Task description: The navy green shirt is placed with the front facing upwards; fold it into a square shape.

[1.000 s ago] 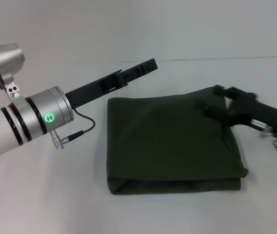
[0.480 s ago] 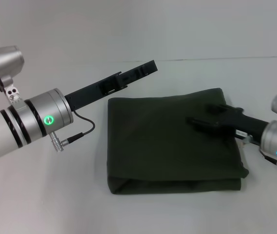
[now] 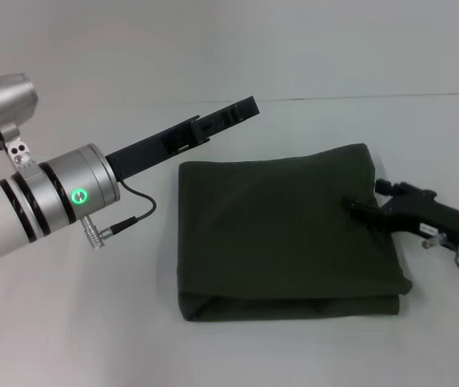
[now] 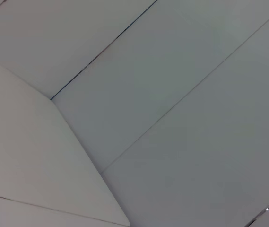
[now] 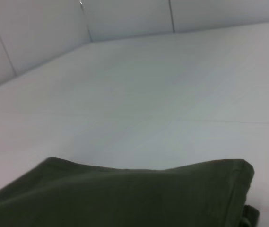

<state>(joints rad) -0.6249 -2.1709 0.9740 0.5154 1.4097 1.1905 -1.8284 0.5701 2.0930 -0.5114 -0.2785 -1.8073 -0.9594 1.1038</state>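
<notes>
Since the earlier frames the right gripper [image 3: 356,208] has drawn back toward the right edge of the navy green shirt [image 3: 281,230]; half a second ago its tip reached well in over the cloth, and now only the black tip overlaps the shirt's right border. At far left, the left arm is unchanged: it stays raised, its left gripper [image 3: 241,109] pointing out over the white table [image 3: 92,322] beyond the shirt's far left corner, clear of the fabric. The right pincer is open; whether the left one is released or clenched cannot be told. The shirt lies mid-table as a folded, roughly square bundle, plain green side up, with layered edges along its near side; its outline matches the earlier frames.

Only the right wrist view shows a folded corner of the shirt [image 5: 172,189] close up, with bare table behind it. The left wrist view shows only pale wall panels [image 4: 172,118], neither shirt nor fingers.
</notes>
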